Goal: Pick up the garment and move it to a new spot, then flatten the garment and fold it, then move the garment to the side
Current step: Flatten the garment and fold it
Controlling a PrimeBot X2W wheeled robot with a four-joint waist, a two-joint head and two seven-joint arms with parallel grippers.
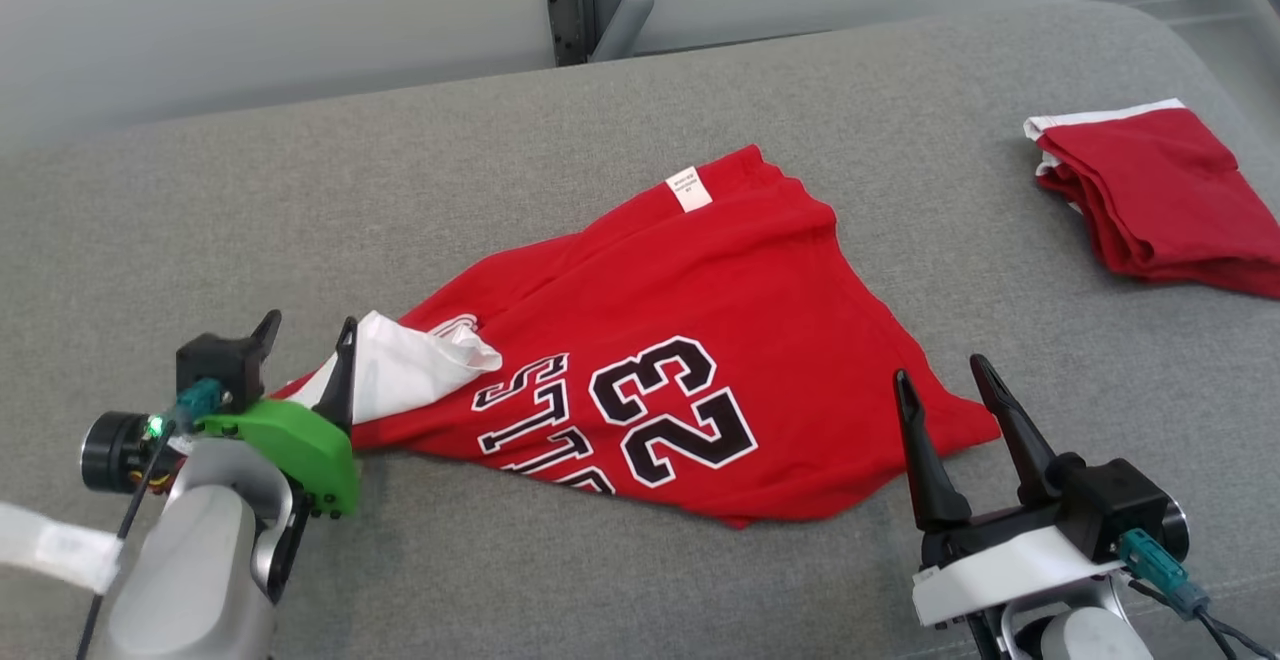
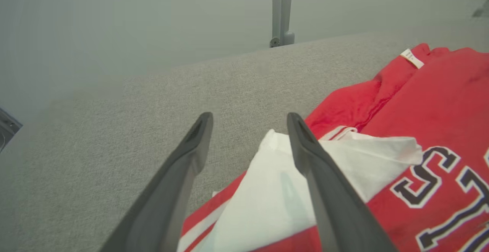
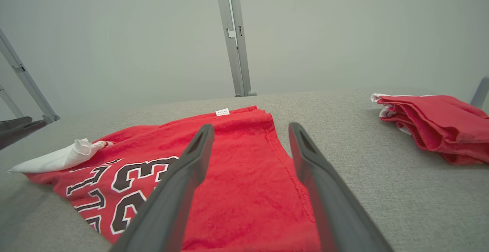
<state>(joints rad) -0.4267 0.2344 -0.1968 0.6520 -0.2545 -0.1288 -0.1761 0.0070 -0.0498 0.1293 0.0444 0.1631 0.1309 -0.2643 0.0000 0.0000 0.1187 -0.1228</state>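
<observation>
A red jersey [image 1: 700, 320] lay crumpled on the grey padded surface [image 1: 500, 160], between the open left end effector [image 1: 309, 322] and open right end effector [image 1: 940, 370]. Soft and light, it looked easiest gripped at its corners.

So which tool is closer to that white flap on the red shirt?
Left. The left tool sits open right beside the white flap; the right tool is at the opposite corner of the red shirt.

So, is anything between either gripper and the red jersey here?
Nothing visible. The left gripper, open, stands at the red jersey's white flap end; the right gripper, open, is at its opposite corner. The folded red garment lies apart, far right on the grey cushion.
</observation>
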